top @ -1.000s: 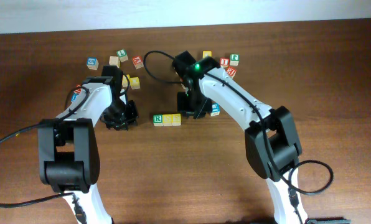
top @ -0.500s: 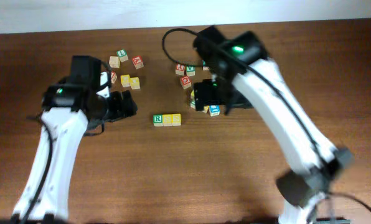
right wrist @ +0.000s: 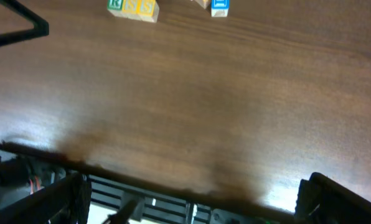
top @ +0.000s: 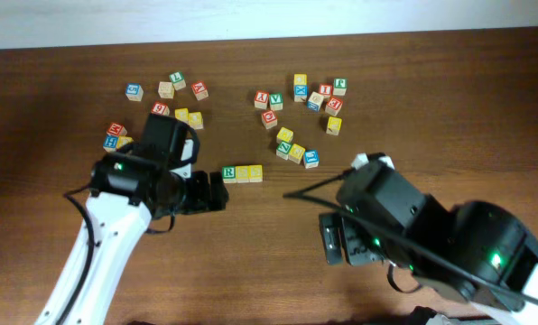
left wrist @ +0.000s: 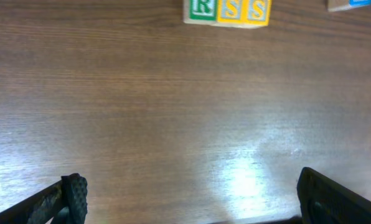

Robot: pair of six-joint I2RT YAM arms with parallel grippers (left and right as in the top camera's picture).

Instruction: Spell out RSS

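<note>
The three letter cubes stand in a row reading RSS: a green R cube (top: pixel 229 173), then two yellow S cubes (top: pixel 243 172) (top: pixel 255 171). No gripper touches them. The left wrist view shows the R cube (left wrist: pixel 201 9) and S cubes (left wrist: pixel 230 10) (left wrist: pixel 257 10) at the top edge, well ahead of my left gripper (left wrist: pixel 192 199), which is open over bare wood. From above, my left gripper (top: pixel 213 192) sits just left of the row. My right gripper (top: pixel 330 242) is open near the table's front, the RSS row (right wrist: pixel 132 7) far ahead.
Several loose letter cubes lie at the back left (top: pixel 165 88) and back right (top: pixel 301 90). A blue-lettered cube (top: pixel 311 159) lies right of the row, also seen as the blue cube (right wrist: pixel 219 6). The table's front edge (right wrist: pixel 173 183) runs under the right gripper.
Both arms have drawn back from the row toward the front of the table, the right one furthest. Both grippers have opened. The RSS row has stayed in place.
</note>
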